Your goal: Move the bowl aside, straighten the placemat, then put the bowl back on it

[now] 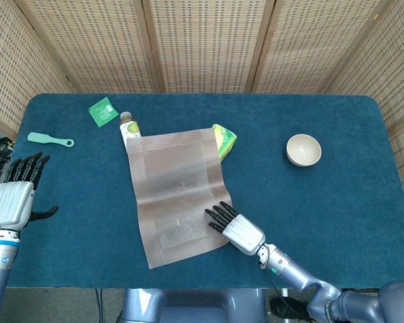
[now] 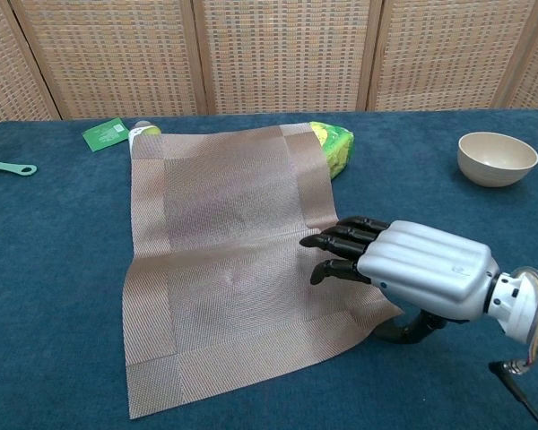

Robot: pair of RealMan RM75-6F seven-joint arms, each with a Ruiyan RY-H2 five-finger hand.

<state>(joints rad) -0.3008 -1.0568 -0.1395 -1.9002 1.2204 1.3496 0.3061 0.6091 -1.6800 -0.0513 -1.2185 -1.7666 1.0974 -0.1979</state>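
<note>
Two robot hands in view, silver shells with black fingers. Right robot hand (image 1: pixel 234 229) low at the near right edge of the placemat (image 1: pixel 177 192), fingers stretched flat and close together, fingertips (image 2: pixel 327 242) pressing on the woven cloth, nothing gripped. Left robot hand (image 1: pixel 15 195) raised at the far left edge of the surface (image 1: pixel 337 222), fingers straight and slightly spread, holding nothing.

Placemat: rectangular, grey-brown, fine ribbed weave with a darker border band, lying crooked on the surface, long side turned a little anticlockwise, a soft fold line across the middle and small wrinkles near the fingertips. Far left corner lying over a small bottle (image 1: pixel 128 125) with a green label; far right corner touching a yellow-green soft packet (image 1: pixel 223 140).

Bowl (image 1: pixel 303 149): round, cream, smooth and matte, upright, well apart from the placemat on the right side of the surface, nothing visible inside.

Surface covered with dark blue-green felt-like fabric, rounded corners. At the far left, a flat green square packet (image 1: pixel 103 111) and a pale mint plastic spatula (image 1: pixel 50 140) with a hole at the handle end. Behind everything, woven cane screen panels (image 1: pixel 202 40) in wooden frames.
</note>
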